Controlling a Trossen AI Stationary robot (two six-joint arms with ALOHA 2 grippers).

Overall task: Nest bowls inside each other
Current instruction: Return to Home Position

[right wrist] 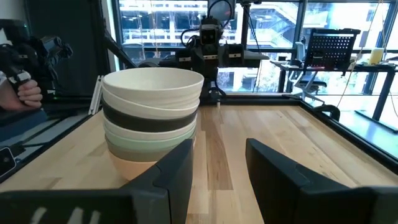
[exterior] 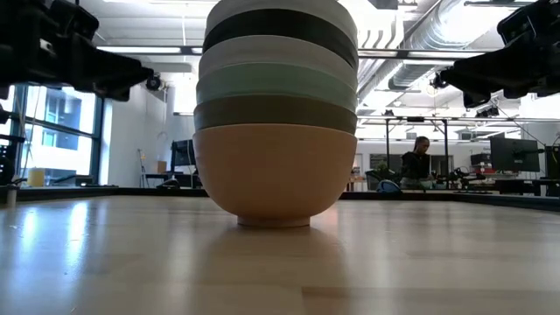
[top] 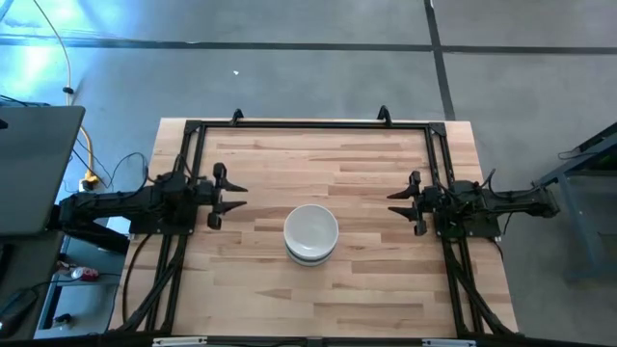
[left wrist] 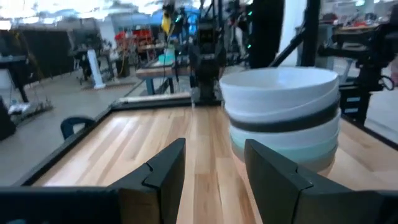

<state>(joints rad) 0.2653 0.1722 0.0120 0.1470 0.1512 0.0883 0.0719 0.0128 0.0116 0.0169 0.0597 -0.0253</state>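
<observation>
**Item 1. Table** (top: 376,173): pale wood planking, bordered by a black frame (top: 308,124).

**Item 2. Stack of bowls** (top: 310,232): placed near the table's middle, between the two grippers and well apart from each. It is seen upright with rims level. No loose bowl is seen on the wood, so the nesting is judged complete.

**Item 3. Layers, read upward in the low view:**
- peach-orange bowl (exterior: 276,175), resting on the wood
- grey-taupe bowl (exterior: 276,114)
- mint bowl (exterior: 276,86)
- white bowl (exterior: 276,54)
- black bowl (exterior: 280,28)
- top white bowl (right wrist: 152,81), with a second white rim counted just beneath it in the right wrist view

**Item 4. Left gripper** (top: 229,197): held at the table's left side, raised off the surface and pointed toward the stack. Its fingers are parted and nothing is grasped.

**Item 5. Right gripper** (top: 403,203): held at the right side, likewise raised and pointed inward. Its fingers are parted and nothing is held.

**Handling note:** the step in hand is judged to be the return to rest.
- Each arm is best drawn straight back along its own side and kept at height.
- No sweep toward the middle should be made, since a tall stack on one small foot is likely to tip if nudged.
- The fingers may be left parted, as nothing needs carrying.
</observation>
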